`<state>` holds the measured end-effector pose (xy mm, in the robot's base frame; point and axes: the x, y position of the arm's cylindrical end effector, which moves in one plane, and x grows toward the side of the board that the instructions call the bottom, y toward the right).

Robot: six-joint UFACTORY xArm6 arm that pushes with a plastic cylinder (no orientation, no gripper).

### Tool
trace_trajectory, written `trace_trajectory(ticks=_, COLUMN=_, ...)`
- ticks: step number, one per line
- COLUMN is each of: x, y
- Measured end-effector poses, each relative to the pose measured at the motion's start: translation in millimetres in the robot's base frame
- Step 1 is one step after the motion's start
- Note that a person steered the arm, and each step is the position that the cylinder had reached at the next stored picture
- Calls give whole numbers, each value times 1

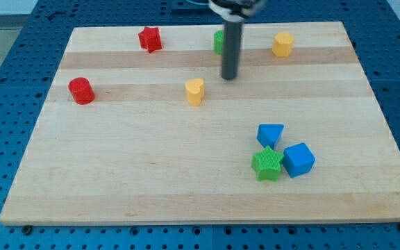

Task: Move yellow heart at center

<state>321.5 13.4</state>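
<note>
- Nearest the view's bottom sits a green star block (267, 164), touching a blue cube (298, 160) on its right and lying just below a blue triangular block (270, 134); the three form a tight cluster in the lower right part of the counter (151, 180).
- Yellow heart block (195, 91) stands alone on the wooden counter, above and somewhat left of the board's middle, in the upper half.
- My tip (229, 78) rests on the counter just to the upper right of the yellow heart, near it but not touching; the dark rod rises straight up toward the view's top.
- No jaws exist on this arm, only the rod, so nothing is gripped.
- A green block (218, 43) is mostly hidden behind the rod, its shape unclear.
- A yellow hexagonal block (282, 44) lies near the top edge, to the right of the rod.
- A red star block (150, 39) sits near the top edge, left of the rod.
- A red cylinder (81, 91) stands near the left edge, level with the heart and well apart from it.
</note>
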Motion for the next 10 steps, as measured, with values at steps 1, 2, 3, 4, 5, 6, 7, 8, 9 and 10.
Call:
trace_trajectory(ticks=1, x=6, y=-43)
trace_trajectory(ticks=2, x=53, y=-9)
trace_trajectory(ticks=3, x=79, y=-45)
trace_trajectory(ticks=4, x=47, y=-97)
trace_trajectory(ticks=5, x=96, y=-113)
trace_trajectory(ticks=6, x=122, y=-84)
trace_trajectory(ticks=7, x=88, y=-83)
trace_trajectory(ticks=8, x=60, y=-79)
trace_trajectory(ticks=9, x=84, y=-53)
trace_trajectory(ticks=10, x=103, y=-53)
